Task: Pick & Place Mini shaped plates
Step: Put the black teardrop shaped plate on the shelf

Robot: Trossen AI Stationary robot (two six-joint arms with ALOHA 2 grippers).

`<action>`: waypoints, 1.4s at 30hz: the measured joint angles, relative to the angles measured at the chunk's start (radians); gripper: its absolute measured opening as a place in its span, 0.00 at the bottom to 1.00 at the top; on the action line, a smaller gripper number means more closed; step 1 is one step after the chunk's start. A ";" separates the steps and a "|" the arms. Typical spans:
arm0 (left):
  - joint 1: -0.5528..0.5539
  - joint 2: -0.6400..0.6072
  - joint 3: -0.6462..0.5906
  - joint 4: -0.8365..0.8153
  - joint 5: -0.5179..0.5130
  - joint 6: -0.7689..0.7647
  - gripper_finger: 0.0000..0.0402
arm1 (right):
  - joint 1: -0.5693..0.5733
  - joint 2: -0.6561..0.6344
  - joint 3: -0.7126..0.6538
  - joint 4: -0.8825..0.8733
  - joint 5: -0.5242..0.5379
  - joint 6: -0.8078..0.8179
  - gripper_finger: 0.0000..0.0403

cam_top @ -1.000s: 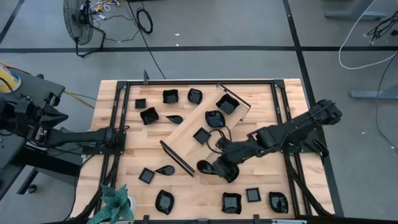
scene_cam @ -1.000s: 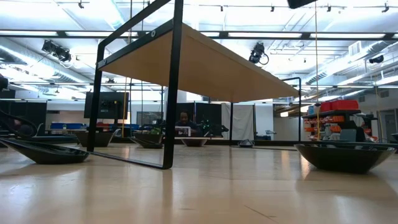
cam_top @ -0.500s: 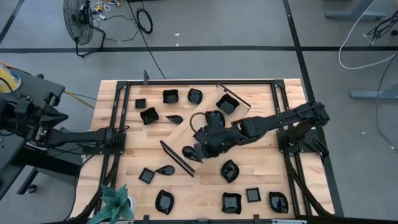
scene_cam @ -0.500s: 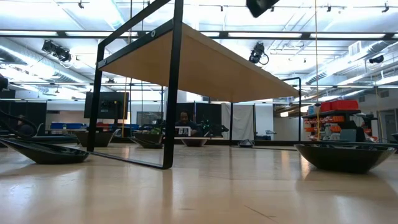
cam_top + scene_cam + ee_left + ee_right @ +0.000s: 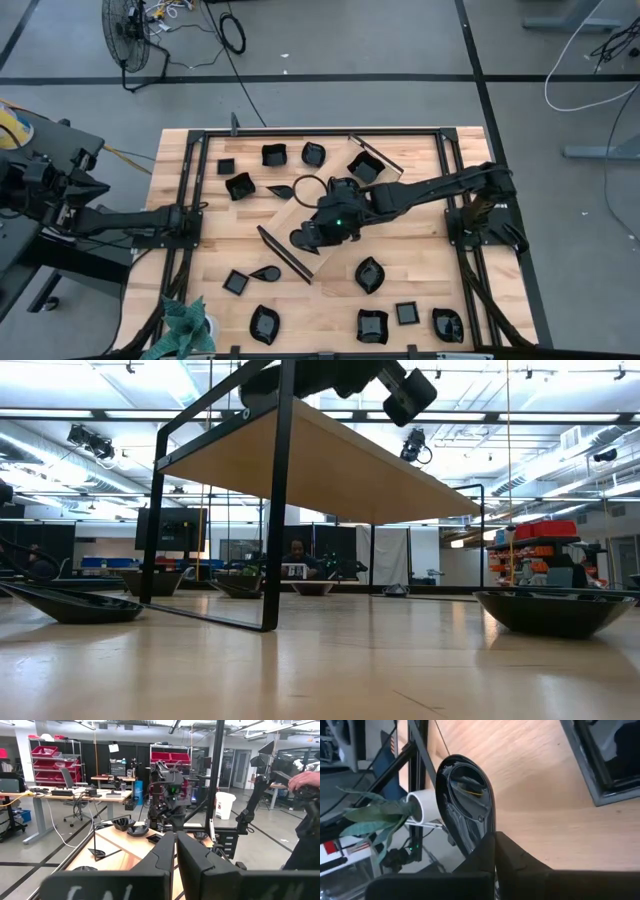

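One plate (image 5: 466,800) in closed right pincer (image 5: 494,840).

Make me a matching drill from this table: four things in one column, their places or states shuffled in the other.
1. right gripper
2. left gripper
3. long light-wood tray with black ends
4. green leafy plant

A. lies diagonally mid-table
B. stands at a table corner on the left arm's side
C. shut on a glossy black mini plate, over the tray
D. shut and empty, at the table's left edge

Pairs: 1-C, 2-D, 3-A, 4-B
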 joint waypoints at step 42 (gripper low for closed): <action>0.000 0.000 0.000 0.000 0.000 0.000 0.06 | -0.008 0.067 -0.002 0.024 0.020 0.062 0.00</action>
